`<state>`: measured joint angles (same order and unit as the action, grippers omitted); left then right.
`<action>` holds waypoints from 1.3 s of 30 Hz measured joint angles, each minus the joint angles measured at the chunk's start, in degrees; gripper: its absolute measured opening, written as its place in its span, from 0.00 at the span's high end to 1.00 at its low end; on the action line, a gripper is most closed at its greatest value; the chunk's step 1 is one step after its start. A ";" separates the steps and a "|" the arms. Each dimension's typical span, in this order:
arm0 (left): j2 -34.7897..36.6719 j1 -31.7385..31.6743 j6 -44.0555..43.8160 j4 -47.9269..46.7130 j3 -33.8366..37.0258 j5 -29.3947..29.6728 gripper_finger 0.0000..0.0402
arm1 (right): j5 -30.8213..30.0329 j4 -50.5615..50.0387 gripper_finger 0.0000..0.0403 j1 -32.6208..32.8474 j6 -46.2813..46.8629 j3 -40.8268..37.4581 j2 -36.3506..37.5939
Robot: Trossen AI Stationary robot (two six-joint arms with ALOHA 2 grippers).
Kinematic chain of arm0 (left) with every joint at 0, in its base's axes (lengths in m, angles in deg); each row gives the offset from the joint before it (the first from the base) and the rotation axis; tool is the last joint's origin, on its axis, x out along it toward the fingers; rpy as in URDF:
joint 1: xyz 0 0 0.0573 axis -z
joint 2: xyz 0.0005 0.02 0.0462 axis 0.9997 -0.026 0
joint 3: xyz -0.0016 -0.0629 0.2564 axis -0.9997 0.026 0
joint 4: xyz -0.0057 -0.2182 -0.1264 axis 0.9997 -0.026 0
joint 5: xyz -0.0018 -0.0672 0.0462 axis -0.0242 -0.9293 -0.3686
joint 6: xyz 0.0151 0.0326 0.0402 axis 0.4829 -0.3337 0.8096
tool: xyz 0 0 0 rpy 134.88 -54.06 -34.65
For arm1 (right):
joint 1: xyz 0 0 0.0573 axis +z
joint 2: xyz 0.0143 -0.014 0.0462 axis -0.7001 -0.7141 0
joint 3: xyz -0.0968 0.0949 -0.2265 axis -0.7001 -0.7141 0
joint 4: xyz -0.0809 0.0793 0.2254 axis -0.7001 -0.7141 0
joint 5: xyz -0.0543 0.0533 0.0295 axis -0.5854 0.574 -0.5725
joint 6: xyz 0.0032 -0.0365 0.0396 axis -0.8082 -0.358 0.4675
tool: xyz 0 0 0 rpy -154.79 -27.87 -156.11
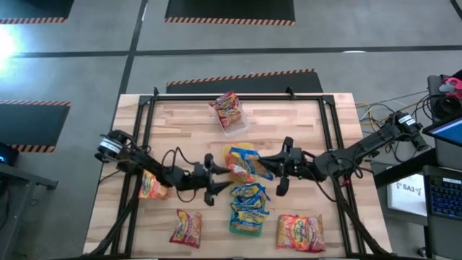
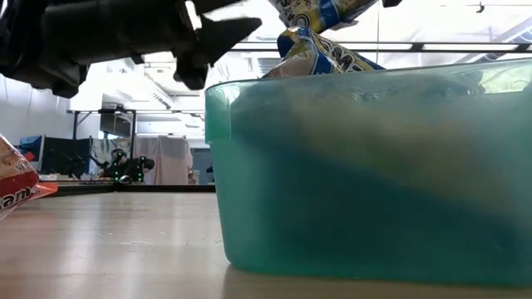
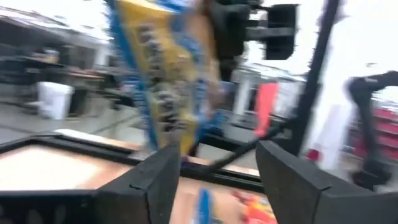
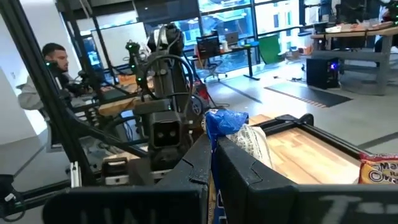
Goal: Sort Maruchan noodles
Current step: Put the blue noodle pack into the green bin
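1. Across the middle of the wooden table (image 1: 289,130) I had both arms reaching in toward each other, the left arm from the left edge and the right arm from the right edge.
2. Near my front edge stood the green tray (image 1: 245,225), heaped with blue-and-yellow packets (image 1: 249,206); in the low view its teal wall (image 2: 374,183) filled most of the frame, with packets sticking up over the rim.
3. At the far side I saw a clear tray (image 1: 234,124) with a red packet (image 1: 227,108) lying in it.
4. The right gripper (image 1: 283,172) was at the table's centre, its jaws pressed together on the crinkled end of a blue-and-yellow packet (image 4: 239,134), which hung above the yellow tray (image 1: 232,153).
5. The left gripper (image 1: 211,180) sat just left of that packet, jaws spread, the packet (image 3: 168,81) dangling in front of its fingers (image 3: 155,180) and apart from them.
6. Loose red packets lay on the wood: one at the front right (image 1: 300,232), one at the front left (image 1: 186,227), and one under the left arm (image 1: 151,186).
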<state>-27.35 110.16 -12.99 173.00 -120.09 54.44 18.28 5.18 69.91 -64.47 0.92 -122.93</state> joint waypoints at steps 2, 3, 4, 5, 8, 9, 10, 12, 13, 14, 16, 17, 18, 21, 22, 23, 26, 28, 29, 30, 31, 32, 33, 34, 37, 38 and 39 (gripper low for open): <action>0.00 0.06 0.01 -0.01 -0.35 -1.54 0.48 | 0.74 -0.06 0.98 0.00 -0.39 0.00 0.00; 0.00 0.04 0.04 -0.01 -0.56 -1.63 0.46 | 1.95 -0.02 0.98 -0.02 -0.52 0.00 0.00; 0.00 0.02 0.06 -0.01 -0.61 -1.57 0.44 | 3.42 0.08 0.98 -0.02 -0.48 0.00 0.00; 0.00 -0.02 0.18 -0.05 -0.68 -1.57 0.42 | 4.97 0.17 0.98 -0.02 -0.30 0.01 0.00; 0.00 -0.03 0.71 -0.21 -0.79 -1.55 0.37 | 8.56 0.25 0.98 0.00 0.13 0.02 0.00; 0.00 -0.02 0.71 -0.21 -0.76 -1.55 0.36 | 9.36 0.27 0.98 0.00 0.13 0.04 0.00; 0.00 -0.02 0.71 -0.21 -0.76 -1.55 0.35 | 10.14 0.27 0.98 0.00 0.13 0.04 0.00; 0.00 -0.02 0.57 -0.19 -0.74 -1.55 0.33 | 12.24 0.35 0.98 -0.02 0.13 0.04 0.00; 0.00 -0.02 0.55 -0.19 -0.81 -1.55 0.33 | 13.19 0.52 0.98 -0.02 0.13 0.04 0.00; 0.00 -0.02 0.53 -0.22 -1.13 -1.55 0.32 | 13.54 0.63 0.98 0.00 0.13 0.04 0.00; -0.10 -0.02 0.69 -0.19 -2.16 -2.17 0.32 | 13.54 0.62 0.98 0.00 0.08 0.04 0.00; -0.18 0.00 1.20 -0.14 -2.75 -3.03 0.32 | 13.53 0.62 0.98 0.00 0.05 0.04 0.00; -0.22 0.00 1.62 -0.53 -3.29 -4.26 0.32 | 13.52 0.62 0.98 0.00 0.05 0.04 0.00; -0.24 0.08 2.19 -3.83 -5.41 -5.82 0.32 | 13.53 0.53 0.98 -0.02 0.02 0.07 0.00; -0.24 0.09 2.72 -4.81 -6.15 -5.99 0.32 | 13.68 0.42 0.98 -0.02 0.02 0.07 0.00; -0.24 0.04 3.44 -5.78 -6.94 -5.97 0.32 | 14.39 0.40 0.98 -0.02 0.02 0.07 0.00; -0.24 -0.02 5.44 -8.75 -9.19 -5.96 0.32 | 16.55 0.41 0.98 -0.01 0.07 0.07 0.00; -0.26 0.04 7.13 -9.79 -10.25 -5.96 0.32 | 16.80 0.36 0.98 0.02 0.07 0.07 0.00; -0.26 0.04 7.59 -10.14 -10.54 -5.96 0.32 | 17.01 0.33 0.98 0.02 0.07 0.07 0.00; -0.26 0.04 7.68 -10.49 -10.62 -5.96 0.32 | 17.93 0.29 0.98 0.02 0.07 0.07 0.00; -0.26 0.06 7.64 -10.95 -10.60 -5.96 0.32 | 18.68 0.29 0.98 0.00 0.05 0.07 0.00; -0.26 0.06 7.50 -11.31 -10.42 -5.96 0.32 | 18.95 0.29 0.98 0.02 0.07 0.07 0.00; -0.26 0.09 7.16 -11.54 -10.04 -5.96 0.32 | 18.95 0.29 0.98 0.02 0.07 0.07 0.00; -0.26 0.21 6.54 -11.82 -9.68 -5.95 0.32 | 18.95 0.31 0.98 0.02 0.05 0.07 0.00; -0.26 0.58 4.88 -11.79 -8.27 -5.90 0.32 | 18.70 0.62 0.98 0.00 -0.41 0.07 0.00; -0.26 0.70 4.22 -11.77 -7.85 -5.92 0.32 | 17.90 0.71 0.98 0.00 -0.90 0.07 0.00; -0.26 0.79 3.59 -11.77 -7.49 -5.91 0.32 | 17.03 0.77 0.98 0.00 -1.39 0.07 0.02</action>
<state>-27.61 110.94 -9.40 161.23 -127.58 48.53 35.32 5.95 69.91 -65.86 0.98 -122.91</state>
